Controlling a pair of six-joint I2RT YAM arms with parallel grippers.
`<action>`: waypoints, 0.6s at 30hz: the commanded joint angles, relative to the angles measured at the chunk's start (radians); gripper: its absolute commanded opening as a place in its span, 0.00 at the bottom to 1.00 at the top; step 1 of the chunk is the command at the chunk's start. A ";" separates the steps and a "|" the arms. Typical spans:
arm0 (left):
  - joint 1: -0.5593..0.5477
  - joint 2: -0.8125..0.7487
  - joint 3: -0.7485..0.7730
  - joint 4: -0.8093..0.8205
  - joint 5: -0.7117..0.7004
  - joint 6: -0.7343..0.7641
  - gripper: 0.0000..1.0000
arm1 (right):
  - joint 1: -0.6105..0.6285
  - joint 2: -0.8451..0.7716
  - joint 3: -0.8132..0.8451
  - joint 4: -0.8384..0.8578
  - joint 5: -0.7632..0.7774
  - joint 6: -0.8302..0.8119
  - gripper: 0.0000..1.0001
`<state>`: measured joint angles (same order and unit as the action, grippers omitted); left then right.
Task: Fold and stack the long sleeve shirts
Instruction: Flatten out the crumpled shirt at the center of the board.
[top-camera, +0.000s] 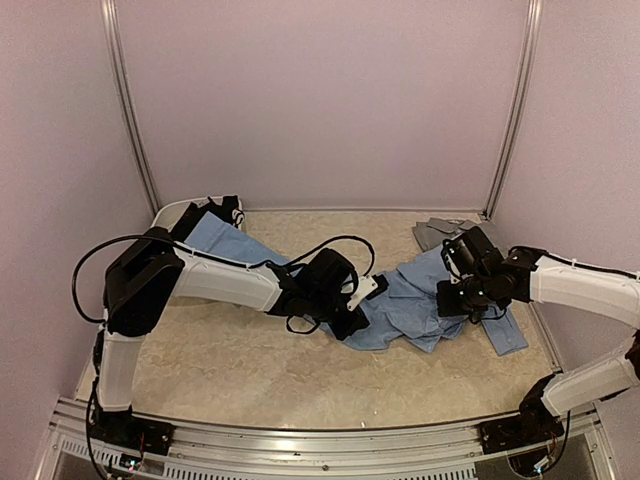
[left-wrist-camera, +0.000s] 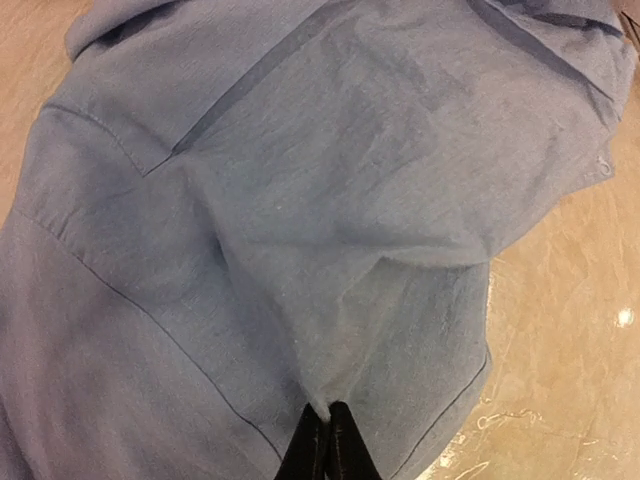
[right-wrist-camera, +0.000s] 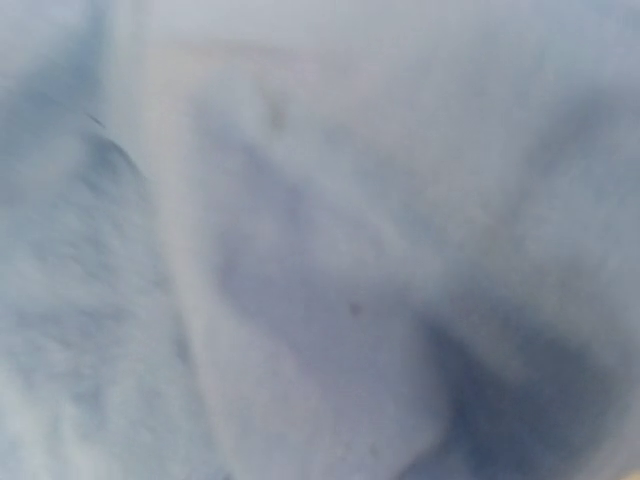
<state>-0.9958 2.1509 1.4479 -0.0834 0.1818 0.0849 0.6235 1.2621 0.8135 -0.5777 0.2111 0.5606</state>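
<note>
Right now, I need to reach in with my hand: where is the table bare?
Bare: the near strip of the table between the light blue shirt and the front rail; also the back middle, between that shirt's sleeve and the grey shirt. Crowded: centre and right, where the left gripper is down on the blue cloth and the right gripper is held above it.

My left arm rises from its base at the near left, folds at the elbow, and reaches right toward the middle with the wrist tipped down. My left pincer has its two black fingers pressed together, and a pleat of the light blue shirt is nipped between the tips. My right arm comes up from the near right, bends at the elbow by the right edge, and stretches left with the wrist held low. My right pincer is closed. Its own camera does not show the fingers.
</note>
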 joint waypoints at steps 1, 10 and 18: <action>0.033 -0.012 -0.020 0.026 0.047 0.007 0.00 | -0.004 -0.050 0.106 -0.078 0.007 -0.078 0.00; 0.111 -0.230 -0.133 0.005 0.078 -0.023 0.00 | -0.012 -0.054 0.312 -0.220 0.053 -0.195 0.00; 0.131 -0.479 -0.101 -0.082 0.067 -0.043 0.00 | -0.014 -0.006 0.450 -0.182 -0.093 -0.329 0.00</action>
<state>-0.8616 1.7710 1.3106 -0.1001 0.2489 0.0486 0.6147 1.2324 1.2011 -0.7601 0.1921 0.3218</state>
